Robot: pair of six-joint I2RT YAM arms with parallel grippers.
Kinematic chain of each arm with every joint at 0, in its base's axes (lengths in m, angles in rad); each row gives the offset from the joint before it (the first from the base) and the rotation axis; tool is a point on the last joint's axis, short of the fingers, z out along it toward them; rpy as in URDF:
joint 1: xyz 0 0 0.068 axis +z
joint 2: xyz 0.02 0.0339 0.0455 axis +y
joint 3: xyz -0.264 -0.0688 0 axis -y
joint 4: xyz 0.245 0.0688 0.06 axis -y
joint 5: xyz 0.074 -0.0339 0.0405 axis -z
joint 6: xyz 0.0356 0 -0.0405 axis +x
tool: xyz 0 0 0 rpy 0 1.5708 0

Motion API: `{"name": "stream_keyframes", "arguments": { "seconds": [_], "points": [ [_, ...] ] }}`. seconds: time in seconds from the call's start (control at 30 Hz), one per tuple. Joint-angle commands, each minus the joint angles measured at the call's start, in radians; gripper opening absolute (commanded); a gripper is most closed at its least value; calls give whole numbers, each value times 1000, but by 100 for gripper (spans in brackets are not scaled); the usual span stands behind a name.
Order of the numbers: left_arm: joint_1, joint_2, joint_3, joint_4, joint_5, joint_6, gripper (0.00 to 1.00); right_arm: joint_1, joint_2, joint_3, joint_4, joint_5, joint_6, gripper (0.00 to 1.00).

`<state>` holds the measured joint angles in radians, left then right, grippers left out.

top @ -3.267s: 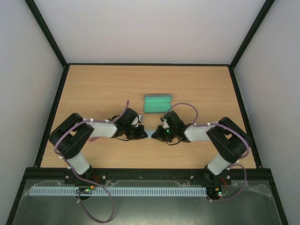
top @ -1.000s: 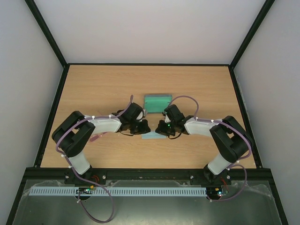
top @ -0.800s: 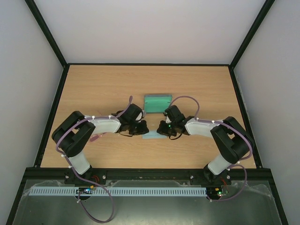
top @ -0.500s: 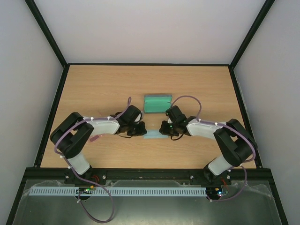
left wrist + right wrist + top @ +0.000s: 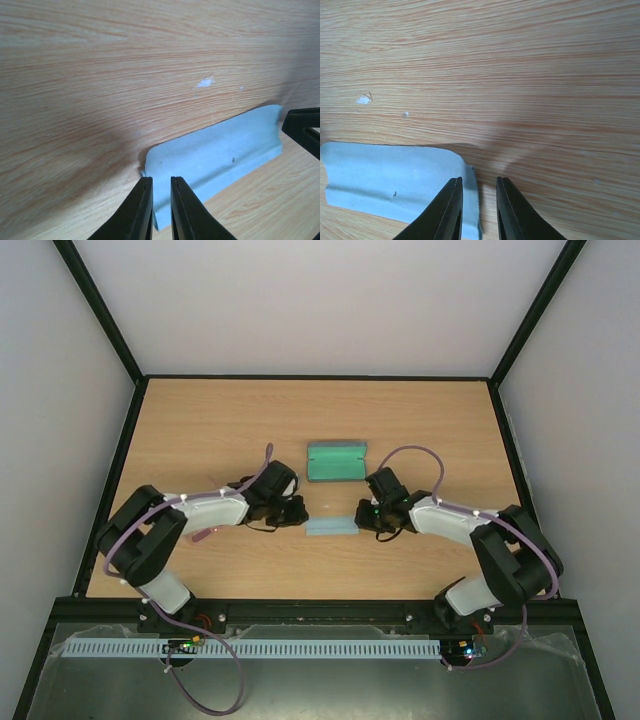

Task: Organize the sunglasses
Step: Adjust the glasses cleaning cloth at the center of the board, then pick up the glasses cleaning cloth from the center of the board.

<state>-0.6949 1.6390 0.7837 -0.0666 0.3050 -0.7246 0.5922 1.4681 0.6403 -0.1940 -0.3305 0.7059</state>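
The light blue cloth [image 5: 331, 527] lies folded into a narrow strip on the table between my two grippers. My left gripper [image 5: 300, 512] sits at its left end, jaws a narrow gap apart over the cloth's corner [image 5: 220, 150]. My right gripper [image 5: 362, 517] sits at its right end, jaws open wider, with the cloth's edge [image 5: 385, 175] under the left finger. The hard case [image 5: 336, 461] stands open behind the cloth, green inside. A small pinkish thing [image 5: 197, 535], likely the sunglasses, peeks out beside my left forearm and is mostly hidden.
The wooden table [image 5: 200, 420] is bounded by a black frame and white walls on three sides. Both arms stretch inward low over the table, cables looping above them.
Both grippers have drawn apart, left going left and right going right. The cloth, earlier mostly covered between them, now lies in view as a flat folded strip.
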Motion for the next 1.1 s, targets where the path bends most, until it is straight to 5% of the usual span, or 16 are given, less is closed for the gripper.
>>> {"name": "stream_keyframes", "arguments": {
  "seconds": [0.0, 0.13, 0.27, 0.47, 1.07],
  "points": [
    [8, -85, 21, -74, -26, 12, 16, -11, -78, -14, -66, 44, -13, 23],
    [8, -144, 36, -126, -41, 9, 38, -12, -127, 0, -118, 68, -18, 26],
    [6, -190, 57, -219, -84, 18, 97, -11, -151, 8, -163, 83, -27, 28],
    [5, -238, 78, -348, -195, 30, 99, -5, -156, 9, -188, 97, -18, 31],
    [-11, -241, 45, -337, -213, 25, 99, 75, 20, 99, -174, 168, -5, 30]
  ]
}}
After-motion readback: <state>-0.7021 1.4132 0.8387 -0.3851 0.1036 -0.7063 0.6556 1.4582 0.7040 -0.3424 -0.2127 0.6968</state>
